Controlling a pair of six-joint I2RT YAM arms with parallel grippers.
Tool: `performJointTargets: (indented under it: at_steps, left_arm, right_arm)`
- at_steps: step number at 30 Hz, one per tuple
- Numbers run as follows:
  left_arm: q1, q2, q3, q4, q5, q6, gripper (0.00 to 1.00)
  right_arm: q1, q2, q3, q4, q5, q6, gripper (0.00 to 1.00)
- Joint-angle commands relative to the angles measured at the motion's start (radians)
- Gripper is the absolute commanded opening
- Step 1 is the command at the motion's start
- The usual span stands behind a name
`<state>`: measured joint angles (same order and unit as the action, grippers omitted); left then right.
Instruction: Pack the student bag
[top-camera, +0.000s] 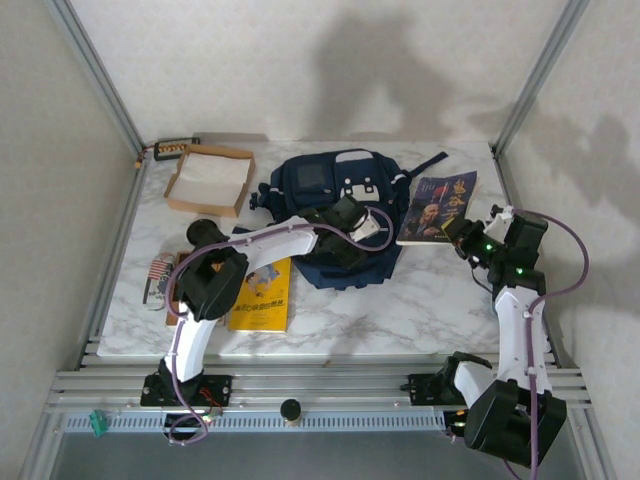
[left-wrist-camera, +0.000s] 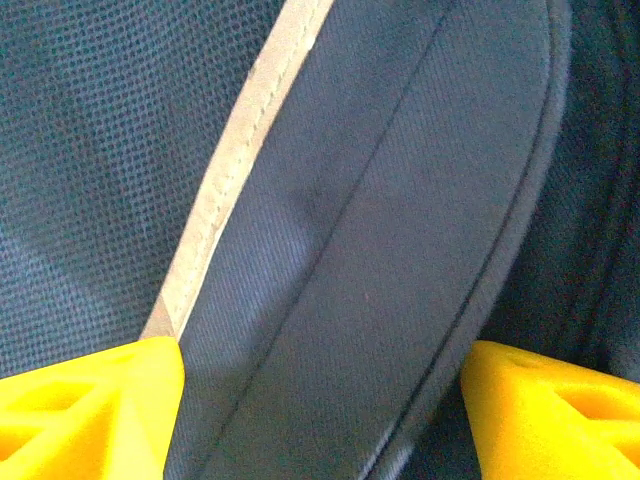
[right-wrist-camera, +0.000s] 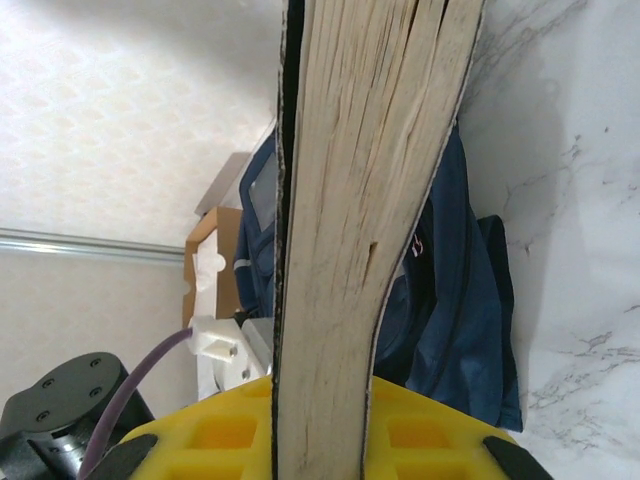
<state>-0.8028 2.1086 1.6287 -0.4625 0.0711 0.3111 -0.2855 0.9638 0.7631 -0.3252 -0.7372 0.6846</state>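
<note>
Marble-patterned white sheet is laid over the table (top-camera: 420, 300), which is closed in by pale walls and aluminium posts. At the middle of the top view the student bag (top-camera: 335, 190) is laid flat: slack navy woven fabric with pale patches and dark straps. The left gripper (top-camera: 352, 232) is lowered onto its front. In the left wrist view its yellow fingers (left-wrist-camera: 90, 410) are spread to either side of a fold of coarse-weave cloth edged by a pale stitched stripe. That cloth lies smooth, not bunched, so it is judged not to be pinched.

Just right of the bag, a paperback book (top-camera: 438, 205) with a dark illustrated cover is pinched at its lower right corner by the right gripper (top-camera: 465, 238). Both covers are pressed by the fingers (right-wrist-camera: 220, 430), with the yellowed, slightly splayed pages between. This hold is judged to be for carrying the book to the bag. A yellow book (top-camera: 262, 295) and a shallow cardboard box (top-camera: 210, 178) are seen lower left and upper left of the bag.
</note>
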Motion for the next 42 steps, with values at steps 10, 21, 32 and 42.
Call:
performJointTargets:
  at_steps: [10,21,32,42]
  left_arm:
    - [0.008,0.057,0.092,0.01,-0.044,0.034,0.27]
    - [0.01,-0.067,0.199,-0.017,-0.105,-0.029,0.0]
    - [0.01,-0.129,0.451,-0.095,-0.275,-0.078,0.0]
    - [0.006,-0.137,0.498,-0.106,-0.216,-0.104,0.0]
  right_arm:
    - [-0.009,-0.028,0.008,0.082,-0.03,0.003,0.0]
    - [-0.007,-0.074,0.115,-0.125,0.058,-0.053,0.0]
    - [0.03,-0.106,0.093,-0.25,-0.029,-0.118,0.0]
    - [0.347,-0.064,-0.082,0.071,-0.06,0.062,0.0]
